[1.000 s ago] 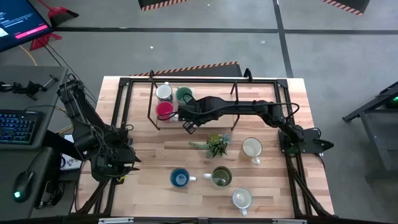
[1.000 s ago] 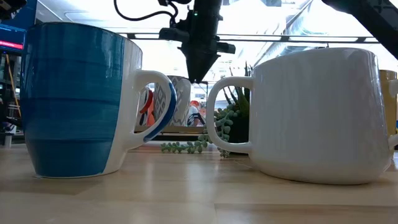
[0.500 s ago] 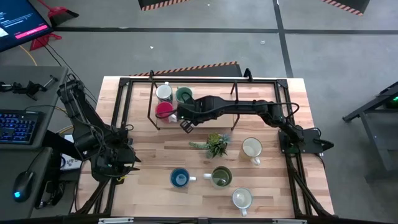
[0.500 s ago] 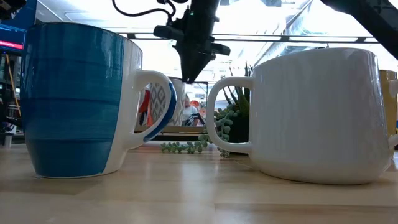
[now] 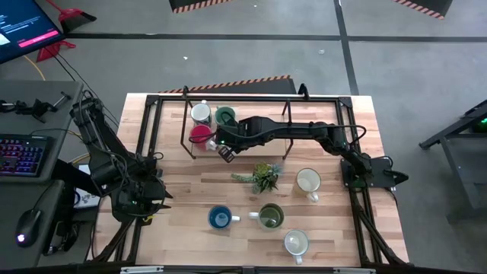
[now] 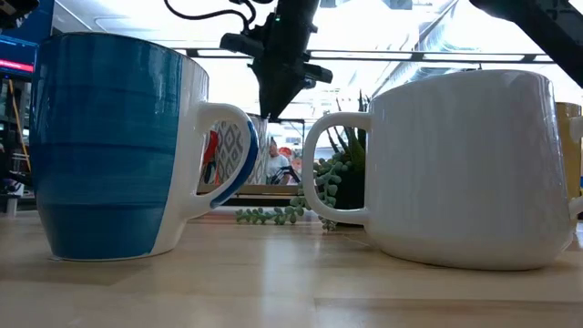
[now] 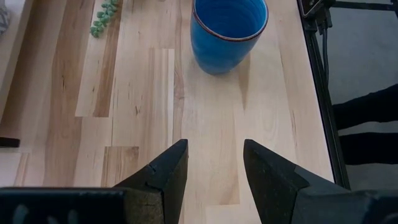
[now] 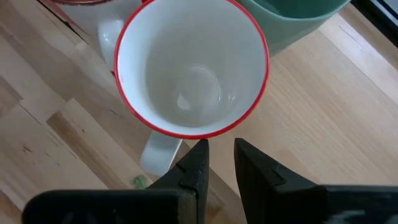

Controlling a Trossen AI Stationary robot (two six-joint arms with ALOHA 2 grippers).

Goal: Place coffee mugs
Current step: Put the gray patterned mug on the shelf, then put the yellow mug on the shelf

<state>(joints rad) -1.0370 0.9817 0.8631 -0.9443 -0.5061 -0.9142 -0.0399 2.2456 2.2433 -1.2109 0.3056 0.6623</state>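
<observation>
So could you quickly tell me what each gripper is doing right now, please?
Left gripper: open, empty, parked over bare table.
Right gripper: narrow gap between fingers, holding the red-rimmed white mug, beside the red mug.

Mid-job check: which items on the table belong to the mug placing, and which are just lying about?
Job items:
- red-rimmed ceramic mug, in the right gripper
- teal green mug
- white mug in the rack
- blue mug
- olive green mug
- two cream mugs

Lying about:
- small spiky green plant
- left gripper, idle and open
</observation>
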